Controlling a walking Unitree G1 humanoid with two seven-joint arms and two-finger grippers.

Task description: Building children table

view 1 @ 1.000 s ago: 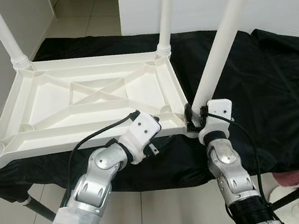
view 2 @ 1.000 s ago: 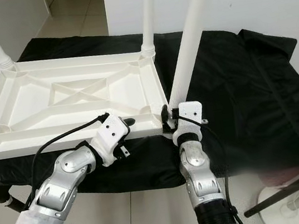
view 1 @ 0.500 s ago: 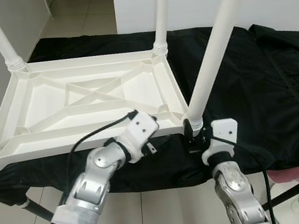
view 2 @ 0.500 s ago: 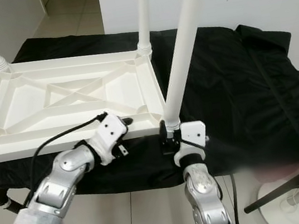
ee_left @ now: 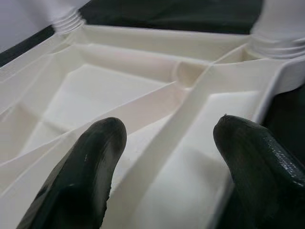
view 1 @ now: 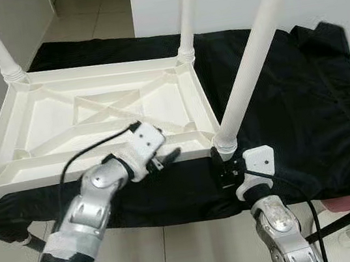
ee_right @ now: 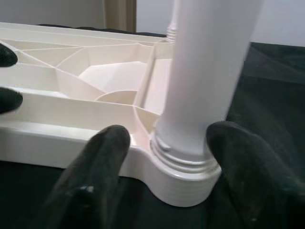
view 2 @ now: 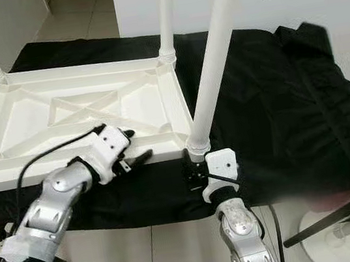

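White plastic table [view 1: 103, 115] upside down on black cloth [view 1: 303, 105], legs up; no readable markings. Pale tiled floor, white walls. Left gripper [view 1: 166, 157] at table's near rim, fingers apart. Right gripper [ee_right: 167, 157] open, fingers astride near-right leg [view 1: 250, 60] base.

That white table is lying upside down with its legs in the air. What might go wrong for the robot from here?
1. The near leg may not be fully seated in its corner socket. With the right gripper open on either side of its base, it might tip or pop out.
2. The tabletop lies on loose black cloth near the front edge; a push from the left gripper at its rim might slide it.
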